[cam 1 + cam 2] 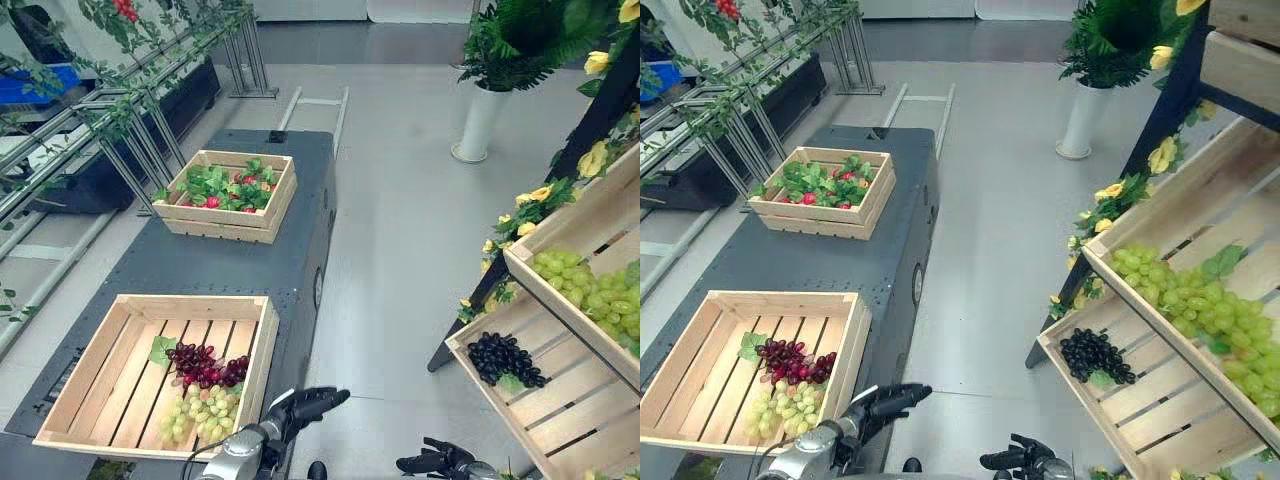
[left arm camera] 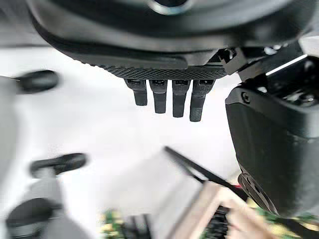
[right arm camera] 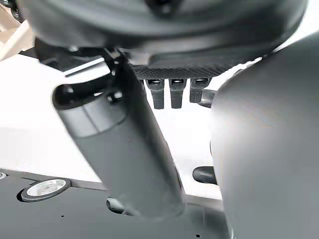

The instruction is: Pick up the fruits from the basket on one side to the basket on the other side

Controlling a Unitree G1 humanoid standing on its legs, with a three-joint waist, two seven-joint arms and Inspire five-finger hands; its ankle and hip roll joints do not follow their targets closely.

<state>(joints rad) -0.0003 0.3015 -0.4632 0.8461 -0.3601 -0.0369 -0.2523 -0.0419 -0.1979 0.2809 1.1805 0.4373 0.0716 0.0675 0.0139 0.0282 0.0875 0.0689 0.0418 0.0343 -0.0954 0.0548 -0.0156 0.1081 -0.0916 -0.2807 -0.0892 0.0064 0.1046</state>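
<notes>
Nearest, by the bottom edge, the left robot hand (image 1: 312,405) points to the right just off the near right corner of the near basket (image 1: 190,308), fingers straight and holding nothing. Red grapes (image 1: 205,365) and green grapes (image 1: 205,408) lie in that basket's near right part, just to the left of this hand, at the near end of the bench (image 1: 220,265). The right robot hand (image 1: 435,462), partly cut off, hangs over the floor (image 1: 400,200) between bench and shelf, fingers relaxed and empty. Black grapes (image 1: 505,358) lie in the lower shelf basket (image 1: 570,400), well apart from it; green bunches (image 1: 590,290) fill the upper shelf basket (image 1: 590,215). A far basket (image 1: 215,225) of red fruit and leaves sits toward the bench's far end.
</notes>
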